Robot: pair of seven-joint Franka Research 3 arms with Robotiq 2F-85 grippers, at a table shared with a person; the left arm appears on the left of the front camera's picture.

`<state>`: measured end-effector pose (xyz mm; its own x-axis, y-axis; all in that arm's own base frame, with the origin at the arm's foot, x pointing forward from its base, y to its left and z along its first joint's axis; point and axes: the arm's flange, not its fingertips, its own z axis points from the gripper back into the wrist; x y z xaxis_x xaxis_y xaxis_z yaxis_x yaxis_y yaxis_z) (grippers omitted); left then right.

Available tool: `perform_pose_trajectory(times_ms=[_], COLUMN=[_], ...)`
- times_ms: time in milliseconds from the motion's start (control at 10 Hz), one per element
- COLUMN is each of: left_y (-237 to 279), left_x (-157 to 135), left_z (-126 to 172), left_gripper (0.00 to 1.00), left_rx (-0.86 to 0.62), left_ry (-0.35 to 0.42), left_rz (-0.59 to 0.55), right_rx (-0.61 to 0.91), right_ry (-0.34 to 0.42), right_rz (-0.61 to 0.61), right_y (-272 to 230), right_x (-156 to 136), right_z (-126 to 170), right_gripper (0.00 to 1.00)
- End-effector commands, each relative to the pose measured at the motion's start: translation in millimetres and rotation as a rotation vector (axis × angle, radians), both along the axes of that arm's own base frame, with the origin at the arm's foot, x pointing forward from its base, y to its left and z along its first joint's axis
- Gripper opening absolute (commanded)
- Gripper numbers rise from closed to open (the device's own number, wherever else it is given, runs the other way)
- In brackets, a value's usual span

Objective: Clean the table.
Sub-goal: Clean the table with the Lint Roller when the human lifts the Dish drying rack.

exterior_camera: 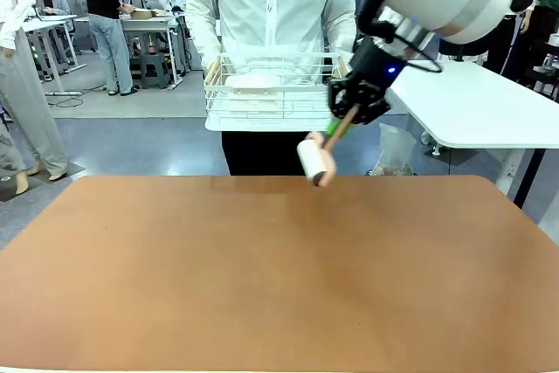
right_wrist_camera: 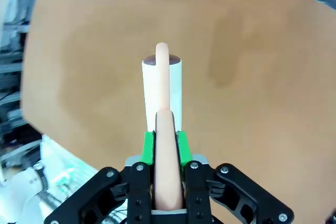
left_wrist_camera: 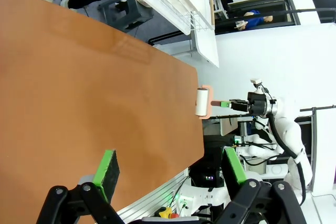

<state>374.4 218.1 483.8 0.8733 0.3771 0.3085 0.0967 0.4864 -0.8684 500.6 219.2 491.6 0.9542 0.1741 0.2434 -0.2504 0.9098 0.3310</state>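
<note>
The reddish-brown table (exterior_camera: 262,277) spreads across the front view, bare on top. My right gripper (exterior_camera: 342,123) hangs above its far edge, shut on the pink handle of a lint roller (exterior_camera: 315,161) whose white roll points down toward the table. In the right wrist view the lint roller (right_wrist_camera: 161,90) runs straight out from between the green pads (right_wrist_camera: 148,144), held over the table (right_wrist_camera: 252,77). My left gripper (left_wrist_camera: 170,169) stands open with nothing between its fingers, off to the table's side; that view shows the lint roller (left_wrist_camera: 202,102) and the right gripper (left_wrist_camera: 231,104) in the distance.
A person at the far side holds a white wire basket (exterior_camera: 272,91) with a white item inside. A smaller white-topped table (exterior_camera: 476,111) stands at the back right. Other people and desks fill the background at the left.
</note>
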Motion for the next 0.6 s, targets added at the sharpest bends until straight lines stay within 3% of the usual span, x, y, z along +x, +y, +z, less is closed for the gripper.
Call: perform_pose_trajectory(times_ms=[0, 500], left_y=[1, 1], left_x=[-2, -2], left_z=[1, 1], left_gripper=[1.00, 1.00], left_rx=[-0.012, -0.012], left_ry=[-0.012, -0.012], left_rz=[-0.008, -0.008], right_rx=[-0.153, -0.260], right_ry=[-0.044, -0.051], right_rz=[-0.092, -0.144], right_y=[-26, -102], right_x=[-19, -54], right_z=[13, 12], right_gripper=[0.21, 0.21])
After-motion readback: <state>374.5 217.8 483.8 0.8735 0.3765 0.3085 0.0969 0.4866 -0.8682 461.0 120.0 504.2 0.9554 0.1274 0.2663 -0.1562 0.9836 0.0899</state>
